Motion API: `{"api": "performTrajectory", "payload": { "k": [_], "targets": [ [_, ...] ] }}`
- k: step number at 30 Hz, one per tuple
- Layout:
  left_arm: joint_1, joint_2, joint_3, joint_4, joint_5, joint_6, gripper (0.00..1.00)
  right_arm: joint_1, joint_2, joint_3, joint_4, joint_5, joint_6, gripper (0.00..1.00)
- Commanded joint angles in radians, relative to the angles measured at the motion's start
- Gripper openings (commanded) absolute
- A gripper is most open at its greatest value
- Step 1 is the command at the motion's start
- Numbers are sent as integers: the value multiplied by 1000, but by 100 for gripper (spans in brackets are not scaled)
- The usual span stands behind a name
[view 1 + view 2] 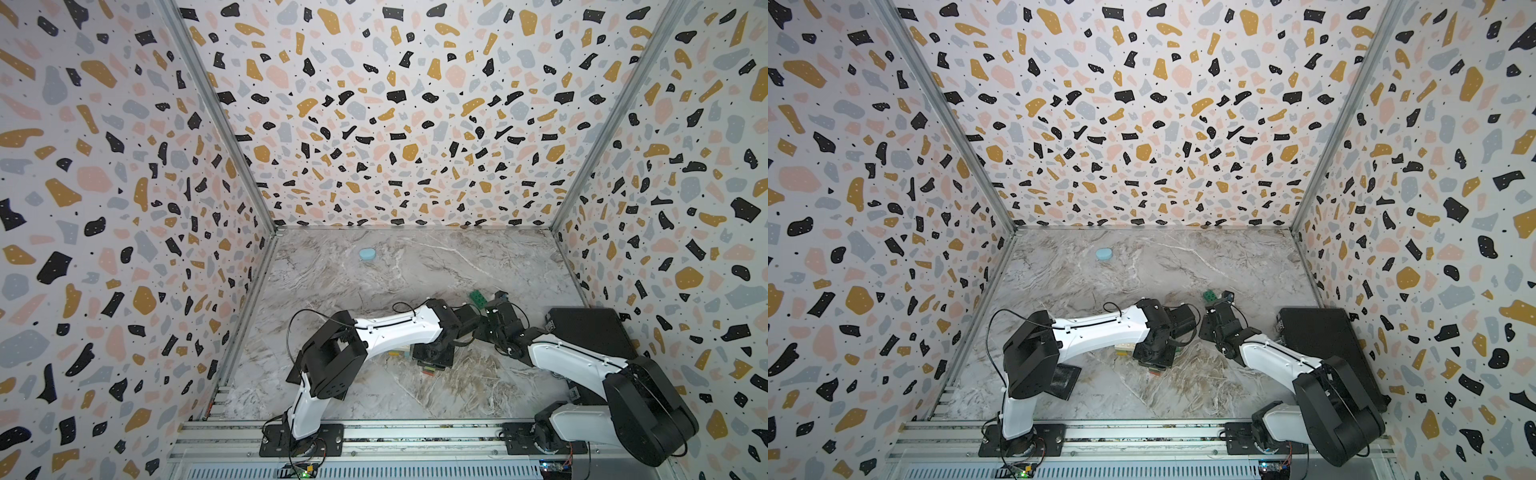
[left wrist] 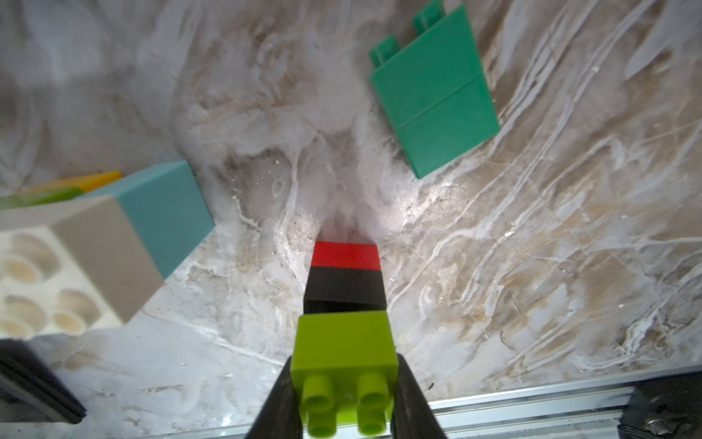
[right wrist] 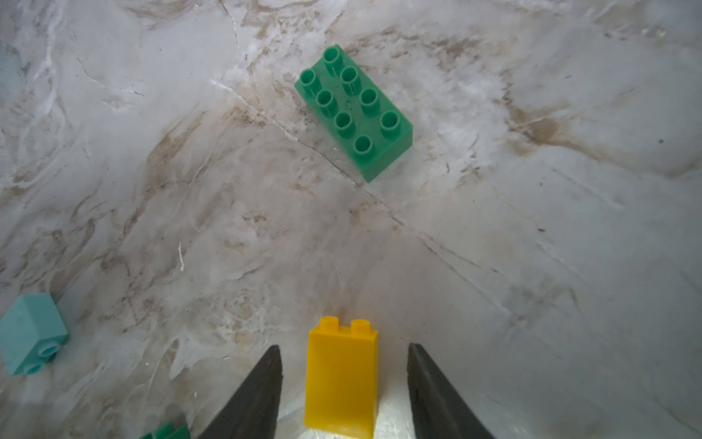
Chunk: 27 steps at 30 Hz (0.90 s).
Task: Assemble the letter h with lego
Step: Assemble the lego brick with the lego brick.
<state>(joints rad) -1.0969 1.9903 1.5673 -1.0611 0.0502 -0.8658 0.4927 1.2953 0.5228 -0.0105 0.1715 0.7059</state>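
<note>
1. Two arms meet low in the centre of the frame in both top views: left arm [image 1: 395, 328] and right arm [image 1: 577, 357], over the marble desk [image 1: 374, 291].
2. State of left gripper [image 2: 343, 380]: clenched on a lime brick [image 2: 343, 349]. The fingers [image 2: 277, 403] press on both its sides, and its studs face the wrist camera.
3. That lime brick caps a three-piece stack, with a black brick [image 2: 343, 289] next and a red brick [image 2: 345, 255] at the far end, toward the desk. Cannot tell if it touches the desk.
4. Near the stack, a white brick [image 2: 102, 258] is joined to a light-blue brick [image 2: 167, 213], studs toward the camera. Yellow and lime slivers sit behind it, blurred.
5. A dark green pair [image 2: 437, 99], two joined bricks, lies on its side apart from the stack.
6. State of right gripper [image 3: 343, 346]: released, jaws spread. A yellow brick [image 3: 342, 380] sits between them with a gap on each side, not gripped.
7. A green eight-stud brick [image 3: 355, 110] lies studs up on the desk, apart from the yellow one. In a top view it [image 1: 478, 299] sits right of centre, just left of the right arm's tip.
8. A small light-blue brick [image 3: 32, 334] lies on its side, well apart from both.
9. A pale-blue oval lump [image 1: 368, 253] sits at the upper left of the desk, and a black case [image 1: 590, 332] at its right edge.
</note>
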Motion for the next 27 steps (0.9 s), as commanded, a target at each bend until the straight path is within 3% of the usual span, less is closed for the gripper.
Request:
{"api": "performTrajectory", "payload": {
  "k": [1, 15, 22, 27],
  "targets": [
    [-4, 19, -30, 1, 21, 37, 0, -3, -4, 19, -19, 3, -11, 55],
    [7, 29, -88, 73, 113, 131, 0, -3, 0, 19, -17, 3, -13, 55],
    [17, 82, -65, 42, 98, 152, 0, -3, 0, 20, -19, 2, -14, 55],
    [17, 87, -82, 66, 81, 124, 21, -2, -1, 20, -18, 3, -14, 55]
  ]
}}
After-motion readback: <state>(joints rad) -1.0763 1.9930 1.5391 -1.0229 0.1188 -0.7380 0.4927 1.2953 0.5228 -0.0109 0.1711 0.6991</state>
